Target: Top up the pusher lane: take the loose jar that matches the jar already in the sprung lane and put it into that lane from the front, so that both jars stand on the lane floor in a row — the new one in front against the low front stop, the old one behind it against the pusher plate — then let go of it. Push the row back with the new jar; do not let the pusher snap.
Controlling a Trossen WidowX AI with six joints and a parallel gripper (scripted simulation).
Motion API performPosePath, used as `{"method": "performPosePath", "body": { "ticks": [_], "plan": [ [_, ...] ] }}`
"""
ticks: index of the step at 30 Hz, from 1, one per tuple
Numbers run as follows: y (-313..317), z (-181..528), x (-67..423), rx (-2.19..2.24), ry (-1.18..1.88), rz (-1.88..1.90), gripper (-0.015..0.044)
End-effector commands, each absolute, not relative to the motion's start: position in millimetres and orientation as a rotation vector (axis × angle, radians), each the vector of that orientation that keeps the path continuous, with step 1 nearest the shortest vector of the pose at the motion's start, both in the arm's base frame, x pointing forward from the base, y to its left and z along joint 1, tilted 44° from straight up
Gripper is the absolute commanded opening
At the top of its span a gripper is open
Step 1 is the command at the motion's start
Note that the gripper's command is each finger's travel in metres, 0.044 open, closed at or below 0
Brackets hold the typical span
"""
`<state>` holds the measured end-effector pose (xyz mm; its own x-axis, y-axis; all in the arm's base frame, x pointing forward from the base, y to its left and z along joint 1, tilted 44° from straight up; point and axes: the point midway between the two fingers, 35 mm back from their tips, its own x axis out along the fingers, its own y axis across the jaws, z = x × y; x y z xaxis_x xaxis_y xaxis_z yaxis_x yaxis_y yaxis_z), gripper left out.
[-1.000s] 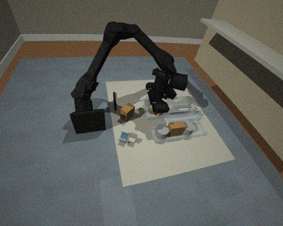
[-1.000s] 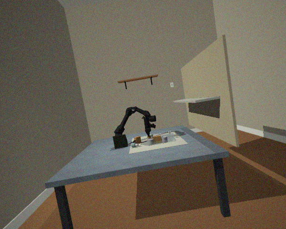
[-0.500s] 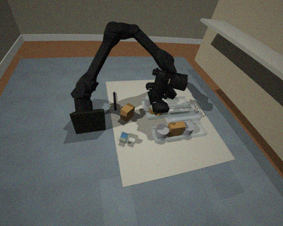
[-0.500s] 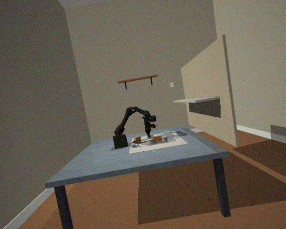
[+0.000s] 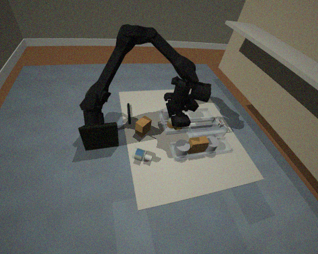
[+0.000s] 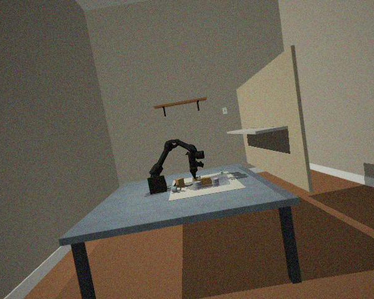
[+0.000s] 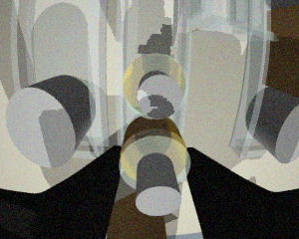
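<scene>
Gripping jar (image 7: 153,171) firmly, gripper (image 5: 177,121) part closed, at front end of lane (image 5: 205,123). Likely rigid, light, smooth-sided, prone to slip; best held across the body, low. Second jar (image 7: 155,91) visible just ahead in wrist view only; hidden under wrist in top view. Lane length shown only from top; spare box also in exterior view.

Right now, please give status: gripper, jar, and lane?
Gripper shut on amber jar, at front of sprung lane. Matching jar ahead in lane. Nothing between them.
</scene>
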<state>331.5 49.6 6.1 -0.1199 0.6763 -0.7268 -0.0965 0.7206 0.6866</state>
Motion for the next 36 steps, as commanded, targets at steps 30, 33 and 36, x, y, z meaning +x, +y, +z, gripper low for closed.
{"method": "performPosePath", "body": {
  "ticks": [30, 33, 36],
  "plan": [
    [54.6, 3.8, 339.7, 0.49, 1.539, 0.709, 0.0],
    [55.3, 2.9, 339.6, 0.49, 1.539, 0.709, 0.0],
    [56.1, 2.1, 339.5, 0.49, 1.539, 0.709, 0.0]
  ]
}}
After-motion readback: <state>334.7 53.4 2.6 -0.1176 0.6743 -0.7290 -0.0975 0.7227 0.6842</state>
